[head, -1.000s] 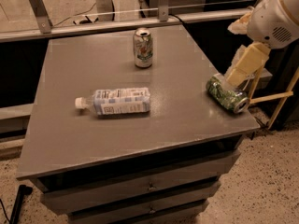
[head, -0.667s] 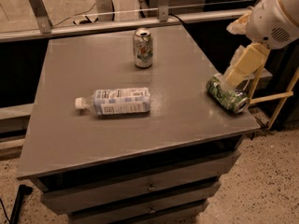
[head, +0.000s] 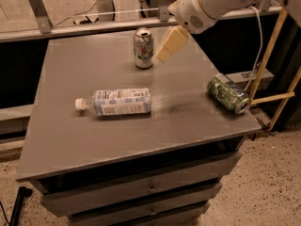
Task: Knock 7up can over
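One grey bench [head: 70, 140] fills most of the view. It has a flat top and a stack of drawers [head: 150, 188] under the front edge, well forward of the 7up can [head: 143, 48]. All three containers sit on the top.

The white robot arm [head: 209, 3] comes in from the upper right, above and to the right of the 7up can. Its rounded housing hangs higher than the can's top.

The clear plastic bottle [head: 120, 102] with a white-blue label lies on its side, forward of the 7up can and slightly to its left, well apart from it. Its cap end points left.

The all-green patterned can [head: 229, 94] is also on its side, far right of the 7up can and nearer the front. It is close to the bench's right edge, with its silver end facing front-right.

The 7up can stands upright, silver top up, green markings showing. It is in the rear half of the bench, roughly mid-width.

The claw [head: 170, 44] is a cream-coloured piece slanting down and left from the arm. Its lower tip is just beside the 7up can's right side, about level with the can's body. I cannot tell whether they touch, but the claw is wide open.

A pale wooden frame [head: 282, 60] stands off the bench, far right of the 7up can.
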